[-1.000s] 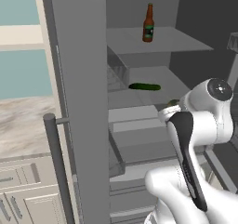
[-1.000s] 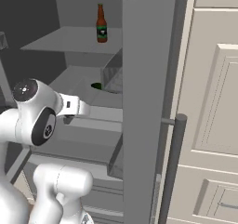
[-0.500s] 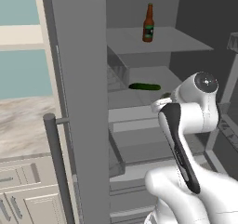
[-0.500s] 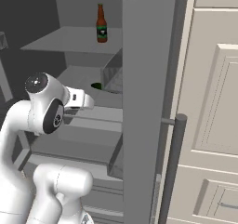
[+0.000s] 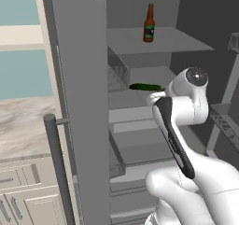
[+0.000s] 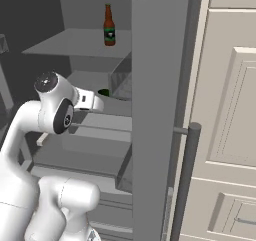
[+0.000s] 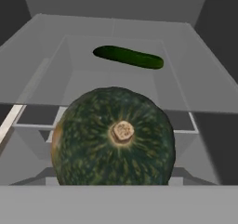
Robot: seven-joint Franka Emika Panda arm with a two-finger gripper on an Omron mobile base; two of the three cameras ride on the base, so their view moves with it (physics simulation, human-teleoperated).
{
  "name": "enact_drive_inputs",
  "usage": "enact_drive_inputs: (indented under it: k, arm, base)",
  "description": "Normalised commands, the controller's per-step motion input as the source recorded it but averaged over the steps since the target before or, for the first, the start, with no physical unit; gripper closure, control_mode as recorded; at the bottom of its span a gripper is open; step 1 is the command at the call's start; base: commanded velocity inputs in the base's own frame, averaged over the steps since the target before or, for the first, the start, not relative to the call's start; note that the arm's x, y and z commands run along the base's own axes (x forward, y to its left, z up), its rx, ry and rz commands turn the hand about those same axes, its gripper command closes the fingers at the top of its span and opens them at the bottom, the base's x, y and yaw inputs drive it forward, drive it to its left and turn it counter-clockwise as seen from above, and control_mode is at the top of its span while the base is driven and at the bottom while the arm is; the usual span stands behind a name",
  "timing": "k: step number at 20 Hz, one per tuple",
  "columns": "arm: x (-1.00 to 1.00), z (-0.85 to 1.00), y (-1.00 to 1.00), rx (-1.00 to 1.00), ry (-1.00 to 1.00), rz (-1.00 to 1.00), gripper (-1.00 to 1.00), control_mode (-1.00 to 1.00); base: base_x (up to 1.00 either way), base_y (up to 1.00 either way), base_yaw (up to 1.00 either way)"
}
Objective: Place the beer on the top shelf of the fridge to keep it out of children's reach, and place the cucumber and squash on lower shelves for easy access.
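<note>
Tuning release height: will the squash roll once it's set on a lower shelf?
Probably. The squash looks round, with no flat side showing in the hand view, and the shelf ahead looks smooth and bare apart from the cucumber. Its rind looks hard, so it likely won't deform or settle. A low, gentle release seems safer.

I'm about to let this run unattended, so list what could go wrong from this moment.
1. The squash is round; set on a flat shelf, it may roll forward and out.
2. The cucumber lies across the back of that shelf; pushing the squash deep could knock it.
3. The arm works beside the open fridge door; a wide swing might strike it. The beer on the top shelf looks safe.
</note>
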Motion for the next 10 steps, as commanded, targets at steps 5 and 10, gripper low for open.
enact_drive_inputs:
  k: [5,10]
  arm:
    - [0.30,-0.08,0.09,0.00,-0.03,-0.01,1.00,-1.00]
    - [0.34,-0.13,0.09,0.01,0.00,-0.01,1.00,-1.00]
  base:
    - [0.00,0.00,0.00]
    - [0.00,0.00,0.00]
